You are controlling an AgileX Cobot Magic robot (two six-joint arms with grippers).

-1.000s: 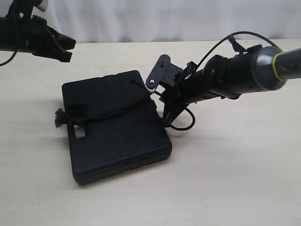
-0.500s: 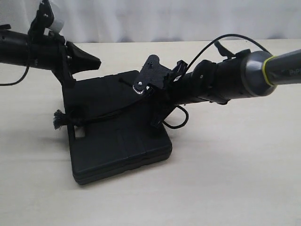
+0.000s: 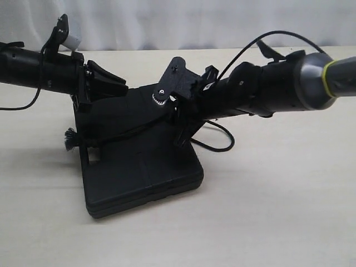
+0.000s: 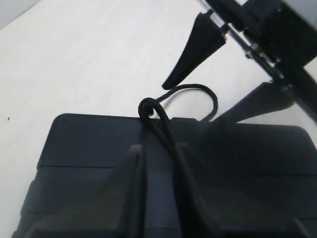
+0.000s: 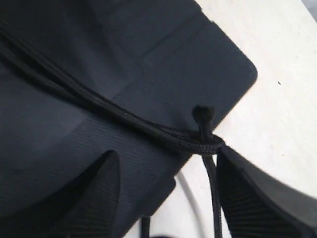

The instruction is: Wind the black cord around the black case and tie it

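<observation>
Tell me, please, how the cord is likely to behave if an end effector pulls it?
Probably floppy: the cord drapes over the edge of the case and curls into a loose loop. Its braided surface likely grips rather than slips. It looks thin and light, so a tug should move it before the case.

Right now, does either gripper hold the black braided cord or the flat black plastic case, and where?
Right gripper: open around the knot of the cord, nothing held. Left gripper: part open above the case, nothing held.
</observation>
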